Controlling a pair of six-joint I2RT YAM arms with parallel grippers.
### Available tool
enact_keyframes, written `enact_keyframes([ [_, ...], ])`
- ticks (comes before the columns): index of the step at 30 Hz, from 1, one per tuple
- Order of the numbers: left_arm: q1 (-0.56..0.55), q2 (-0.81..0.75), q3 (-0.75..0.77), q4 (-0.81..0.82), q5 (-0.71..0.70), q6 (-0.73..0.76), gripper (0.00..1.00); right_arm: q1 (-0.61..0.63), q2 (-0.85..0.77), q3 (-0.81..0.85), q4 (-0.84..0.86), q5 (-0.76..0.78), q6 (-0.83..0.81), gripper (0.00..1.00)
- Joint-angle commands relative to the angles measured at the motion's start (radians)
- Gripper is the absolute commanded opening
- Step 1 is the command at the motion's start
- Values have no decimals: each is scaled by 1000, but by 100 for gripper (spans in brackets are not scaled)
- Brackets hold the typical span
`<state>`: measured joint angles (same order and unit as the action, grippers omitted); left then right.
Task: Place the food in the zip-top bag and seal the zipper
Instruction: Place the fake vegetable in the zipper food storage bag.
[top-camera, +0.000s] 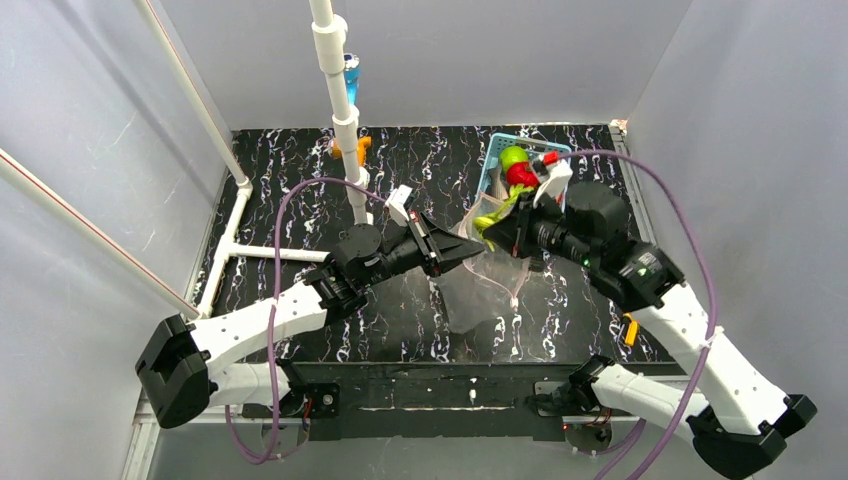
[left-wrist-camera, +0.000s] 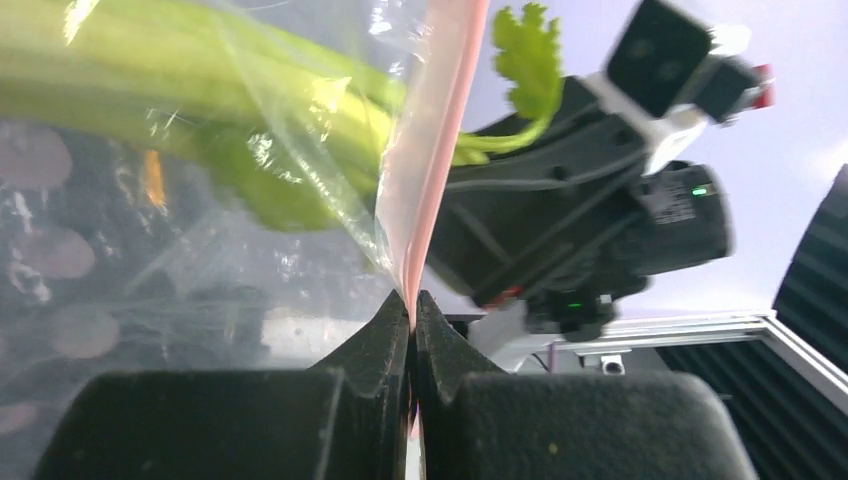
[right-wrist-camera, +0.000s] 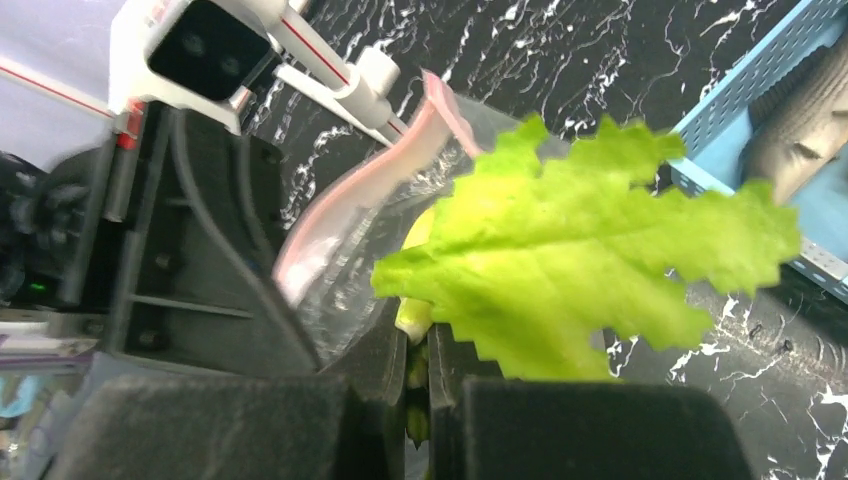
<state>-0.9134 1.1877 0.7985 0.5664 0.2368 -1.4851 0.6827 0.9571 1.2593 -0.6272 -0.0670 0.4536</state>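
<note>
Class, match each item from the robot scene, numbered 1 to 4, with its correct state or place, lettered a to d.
Column one:
1. left gripper
2. right gripper
3. light-blue basket
4. zip-top bag

Column two:
a. at the far right of the table, with a red toy food inside
b. jaws shut on the leafy green stalk
c. clear plastic, between the two grippers
d. jaws shut on the pink zipper strip

Pairs: 1-d, 2-b, 3-a, 4-c
</note>
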Motion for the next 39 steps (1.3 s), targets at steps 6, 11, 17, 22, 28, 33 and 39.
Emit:
enact_keyframes([
  [6, 1, -14, -133, 146, -60, -144, 0, 52, -82, -386, 569, 48, -23, 1],
  [11, 0, -37, -213, 173, -100, -177, 0, 95, -51, -420, 577, 112, -37, 1],
  [17, 1, -17, -181, 196, -73, -168, 0, 96, -33, -338, 474, 147, 10, 1],
  [22, 2, -17, -156, 182, -71, -145, 0, 99, 27, -206, 246, -2, 81, 29],
  [28, 7, -33, -162, 173, -97, -114, 0, 103, 21, -42, -126, -164, 56, 65],
  [33, 10, -39, -177, 177, -113, -108, 0, 84, -53, 56, -272, -192, 43, 90],
  [39, 11, -55, -197, 160, -128, -109, 0, -24, -45, 202, -472, -1, 80, 79],
])
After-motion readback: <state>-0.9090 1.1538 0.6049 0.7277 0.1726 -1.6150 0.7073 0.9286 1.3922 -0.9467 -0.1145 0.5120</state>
